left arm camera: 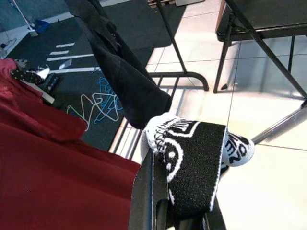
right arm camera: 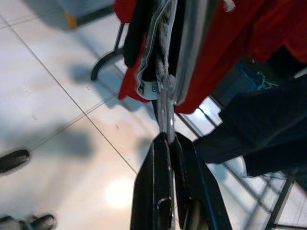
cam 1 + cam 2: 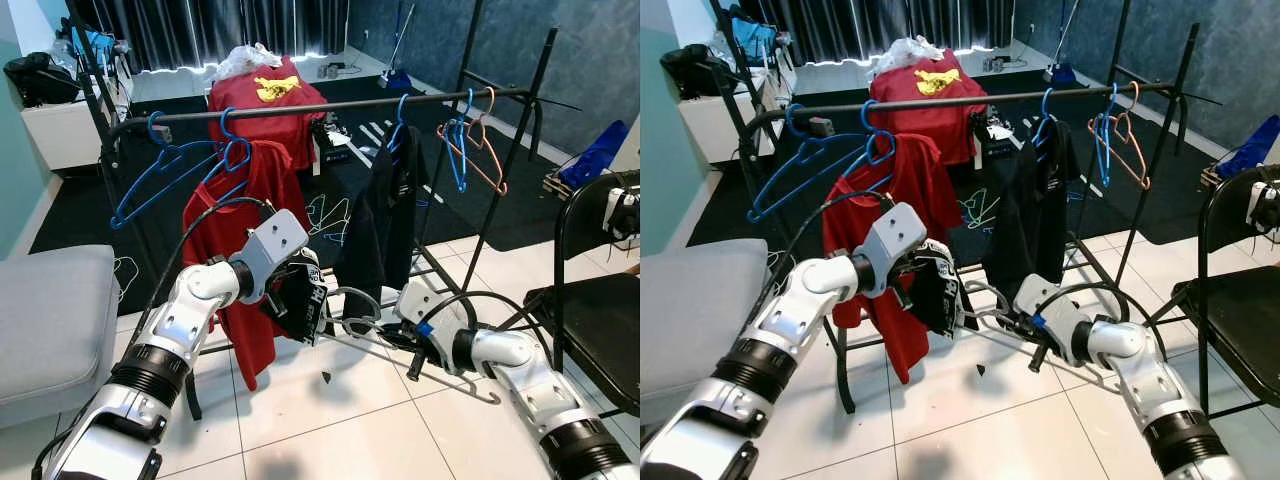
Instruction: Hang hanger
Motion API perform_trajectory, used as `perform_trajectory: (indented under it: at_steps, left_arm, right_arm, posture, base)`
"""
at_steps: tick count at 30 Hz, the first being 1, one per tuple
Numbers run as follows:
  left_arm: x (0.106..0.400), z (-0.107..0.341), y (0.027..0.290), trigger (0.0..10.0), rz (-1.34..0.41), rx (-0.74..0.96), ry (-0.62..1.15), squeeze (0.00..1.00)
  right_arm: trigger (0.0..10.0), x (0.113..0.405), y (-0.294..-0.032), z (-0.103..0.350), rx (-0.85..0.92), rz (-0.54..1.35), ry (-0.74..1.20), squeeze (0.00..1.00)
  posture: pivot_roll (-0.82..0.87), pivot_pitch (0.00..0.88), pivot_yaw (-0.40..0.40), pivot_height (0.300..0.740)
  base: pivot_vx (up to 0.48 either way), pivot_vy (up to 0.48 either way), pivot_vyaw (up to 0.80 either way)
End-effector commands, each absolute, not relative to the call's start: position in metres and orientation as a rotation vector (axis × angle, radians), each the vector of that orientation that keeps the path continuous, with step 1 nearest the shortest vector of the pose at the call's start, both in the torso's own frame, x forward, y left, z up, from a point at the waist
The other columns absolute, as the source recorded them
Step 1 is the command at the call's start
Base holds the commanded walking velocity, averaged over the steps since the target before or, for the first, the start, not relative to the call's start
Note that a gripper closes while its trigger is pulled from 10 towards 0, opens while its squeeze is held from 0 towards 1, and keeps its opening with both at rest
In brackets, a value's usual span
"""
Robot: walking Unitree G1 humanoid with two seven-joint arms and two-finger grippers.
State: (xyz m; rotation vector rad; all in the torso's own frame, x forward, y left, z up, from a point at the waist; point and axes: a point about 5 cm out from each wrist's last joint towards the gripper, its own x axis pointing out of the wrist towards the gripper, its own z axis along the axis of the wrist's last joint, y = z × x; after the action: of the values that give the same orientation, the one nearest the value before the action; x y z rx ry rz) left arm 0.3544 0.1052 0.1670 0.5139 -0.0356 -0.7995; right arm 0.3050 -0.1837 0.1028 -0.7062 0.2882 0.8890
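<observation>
Left arm bent at elbow, reaching forward and inward at mid height; left end effector [image 3: 318, 300] clamped on a black-and-white patterned fabric item [image 1: 194, 163]. Right arm extended low and inward toward the left one; right end effector [image 2: 168, 139] with fingers [image 2: 153, 177] pressed together on a thin silver wire [image 2: 164, 112].

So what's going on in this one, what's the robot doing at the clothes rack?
The robot stands at a clothes rack, holding a grey hanger low between both arms, below the rail. The left gripper grips a black-and-white garment that seems to be on that hanger; the right gripper is shut on the hanger's thin wire. A red shirt, a black garment and empty blue hangers hang on the rail. The hanger is not hung yet.
</observation>
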Motion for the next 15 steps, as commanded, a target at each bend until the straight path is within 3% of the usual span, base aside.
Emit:
perform_trajectory:
  at_steps: [1, 2, 7, 10, 15]
  left_arm:
    - [0.353, 0.166, 0.105, 10.0, -0.796, 0.506, -0.030, 0.00]
    - [0.353, 0.166, 0.105, 10.0, -0.793, 0.503, -0.029, 0.00]
    - [0.354, 0.166, 0.104, 10.0, -0.788, 0.500, -0.029, 0.00]
    - [0.355, 0.168, 0.102, 10.0, -0.783, 0.499, -0.035, 0.00]
    - [0.354, 0.167, 0.102, 10.0, -0.787, 0.508, -0.039, 0.00]
  right_arm:
    - [10.0, 0.306, -0.179, 0.104, -0.783, 0.910, 0.260, 0.00]
    - [10.0, 0.307, -0.176, 0.102, -0.846, 0.908, 0.237, 0.00]
    - [10.0, 0.306, -0.171, 0.101, -0.838, 0.911, 0.203, 0.00]
    - [10.0, 0.321, -0.173, 0.107, -0.801, 0.730, 0.138, 0.00]
    - [10.0, 0.327, -0.168, 0.114, -0.674, 0.654, 0.076, 0.00]
  posture:
    - [-0.09, 0.000, 0.030, 0.740]
    - [-0.09, 0.000, 0.029, 0.740]
    - [-0.09, 0.000, 0.028, 0.740]
    - [-0.09, 0.000, 0.030, 0.740]
    - [-0.09, 0.000, 0.031, 0.740]
  base:
    - [0.000, 0.000, 0.00]
    - [0.000, 0.000, 0.00]
    - [0.000, 0.000, 0.00]
    - [0.000, 0.000, 0.00]
    - [0.000, 0.000, 0.00]
